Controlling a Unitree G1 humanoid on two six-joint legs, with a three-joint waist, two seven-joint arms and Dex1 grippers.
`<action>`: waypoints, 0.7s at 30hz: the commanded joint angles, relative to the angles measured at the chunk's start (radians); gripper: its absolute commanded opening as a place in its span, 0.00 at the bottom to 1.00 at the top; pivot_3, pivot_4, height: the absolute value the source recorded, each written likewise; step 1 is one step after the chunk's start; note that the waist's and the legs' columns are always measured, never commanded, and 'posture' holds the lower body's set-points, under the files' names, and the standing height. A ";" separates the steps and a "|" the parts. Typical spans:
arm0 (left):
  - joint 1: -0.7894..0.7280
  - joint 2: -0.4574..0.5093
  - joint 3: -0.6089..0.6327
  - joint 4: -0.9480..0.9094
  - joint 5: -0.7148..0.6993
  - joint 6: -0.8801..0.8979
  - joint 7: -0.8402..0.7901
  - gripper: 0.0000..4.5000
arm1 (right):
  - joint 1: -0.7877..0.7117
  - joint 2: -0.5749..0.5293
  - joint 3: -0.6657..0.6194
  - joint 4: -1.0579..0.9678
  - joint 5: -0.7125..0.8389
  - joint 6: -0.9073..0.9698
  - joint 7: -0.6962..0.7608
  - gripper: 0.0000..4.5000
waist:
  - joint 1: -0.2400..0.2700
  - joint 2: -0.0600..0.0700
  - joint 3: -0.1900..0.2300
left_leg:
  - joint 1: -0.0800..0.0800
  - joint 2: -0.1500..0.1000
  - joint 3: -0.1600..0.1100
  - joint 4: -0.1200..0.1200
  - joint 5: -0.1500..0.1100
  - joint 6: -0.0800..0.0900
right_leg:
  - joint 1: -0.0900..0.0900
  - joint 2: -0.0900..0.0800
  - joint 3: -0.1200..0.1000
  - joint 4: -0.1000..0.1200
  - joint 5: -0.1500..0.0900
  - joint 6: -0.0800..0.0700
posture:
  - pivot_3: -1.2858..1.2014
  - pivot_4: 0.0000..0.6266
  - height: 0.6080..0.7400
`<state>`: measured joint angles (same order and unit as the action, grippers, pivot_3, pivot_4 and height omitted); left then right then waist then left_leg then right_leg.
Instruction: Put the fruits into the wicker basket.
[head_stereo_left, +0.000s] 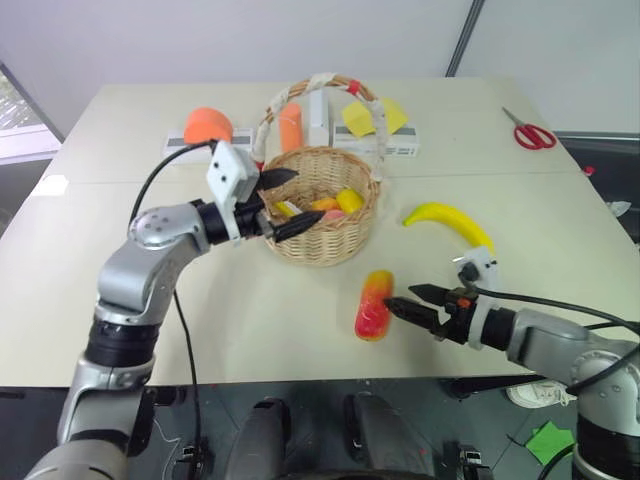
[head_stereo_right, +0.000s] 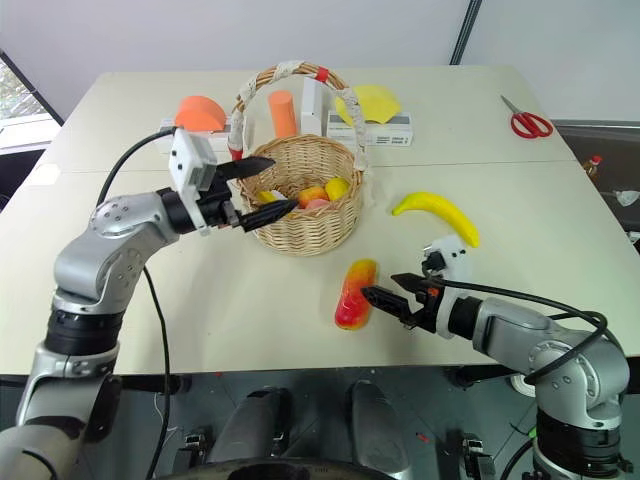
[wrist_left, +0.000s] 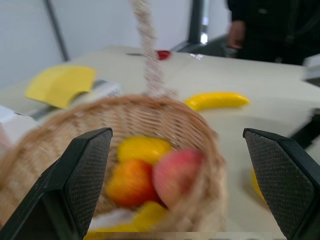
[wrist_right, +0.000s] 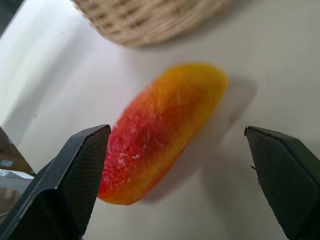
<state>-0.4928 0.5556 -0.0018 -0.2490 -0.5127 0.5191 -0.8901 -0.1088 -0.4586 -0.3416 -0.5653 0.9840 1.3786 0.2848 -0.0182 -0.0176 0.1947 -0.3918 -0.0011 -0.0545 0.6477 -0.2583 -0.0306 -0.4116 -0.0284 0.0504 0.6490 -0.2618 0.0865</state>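
Fruits are split between the wicker basket (head_stereo_left: 322, 205) and the bare table (head_stereo_left: 120, 300). Sitting near the centre of the left eye frame, slightly above the middle, the basket has its taped arched handle rising toward the top. Inside it lies the pink-red peach (wrist_left: 177, 172), beside an orange-yellow piece and a yellow piece whose kind I cannot tell.

Left gripper (head_stereo_left: 280, 203) hangs at the basket's left rim, its two black fingers spread wide with nothing between them, both above the rim.

Below and right of the basket, in the lower centre of the frame, the red-to-yellow mango (head_stereo_left: 375, 304) lies flat on the table, well apart from the basket. Right gripper (head_stereo_left: 407, 299) is just to the right of it, jaws fully apart and empty, with the fruit lying ahead of the gap between the fingers in the right wrist view.

Farther right, the banana (head_stereo_left: 452, 222) lies on the table, clear of both grippers.
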 joint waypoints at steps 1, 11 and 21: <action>0.050 0.049 0.037 -0.087 -0.063 -0.009 -0.077 1.00 | -0.048 0.051 -0.004 -0.002 0.043 0.055 -0.079 1.00 | 0.000 0.000 0.000 | 0.000 0.000 0.000 0.000 0.000 0.000 | 0.000 0.000 0.000 0.000 0.000 0.000 | 0.52 0.24 1.00; 0.166 0.092 0.035 -0.142 -0.072 0.005 -0.076 1.00 | -0.120 0.131 -0.003 0.034 0.035 0.134 -0.170 0.70 | 0.000 0.000 0.000 | 0.000 0.000 0.000 0.000 0.000 0.000 | 0.000 0.000 0.000 0.000 0.000 0.000 | 0.52 0.24 1.00; 0.223 0.088 0.119 -0.070 -0.072 -0.036 -0.021 1.00 | -0.183 -0.067 0.033 -0.107 0.064 -0.026 0.038 0.37 | -0.004 0.001 0.000 | 0.000 0.000 0.000 0.000 0.000 0.000 | 0.000 0.000 0.000 -0.001 0.000 0.000 | 0.52 0.24 1.00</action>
<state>-0.2746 0.6367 0.0678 -0.3135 -0.5777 0.5089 -0.9185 -0.2545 -0.4990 -0.3148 -0.6062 1.0198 1.4199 0.2601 -0.0221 -0.0171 0.1950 -0.3917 -0.0010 -0.0541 0.6473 -0.2585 -0.0302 -0.4119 -0.0279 0.0502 0.6485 -0.2621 0.0869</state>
